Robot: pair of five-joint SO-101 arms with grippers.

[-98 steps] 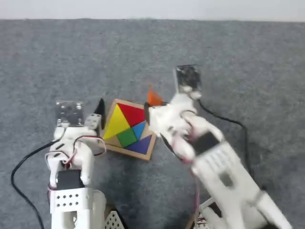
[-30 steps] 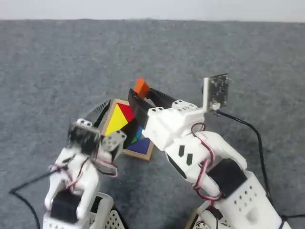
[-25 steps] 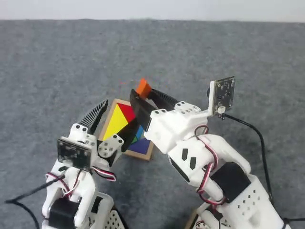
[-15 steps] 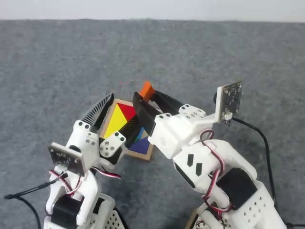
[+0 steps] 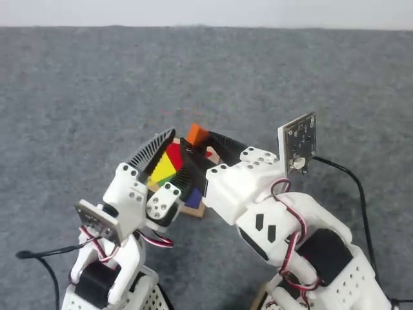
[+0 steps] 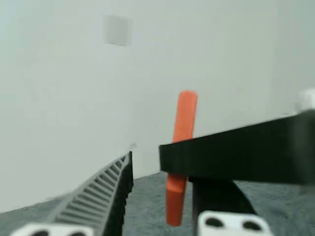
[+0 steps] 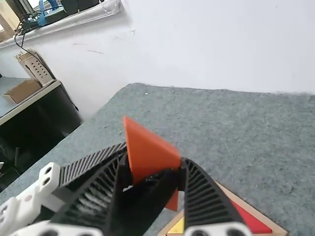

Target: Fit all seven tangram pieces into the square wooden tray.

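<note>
The right gripper (image 5: pixel 199 145) is clenching the orange piece (image 5: pixel 195 134), which is standing on edge between its black fingers, raised above the far side of the wooden tray (image 5: pixel 197 208). The left gripper (image 5: pixel 181 152) is hanging half open over the tray, closing on the orange piece, and it is grasping nothing.

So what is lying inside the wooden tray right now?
A yellow piece, a red piece, a green piece and a dark blue piece show inside the tray. The left gripper and the right gripper cover the rest.
</note>
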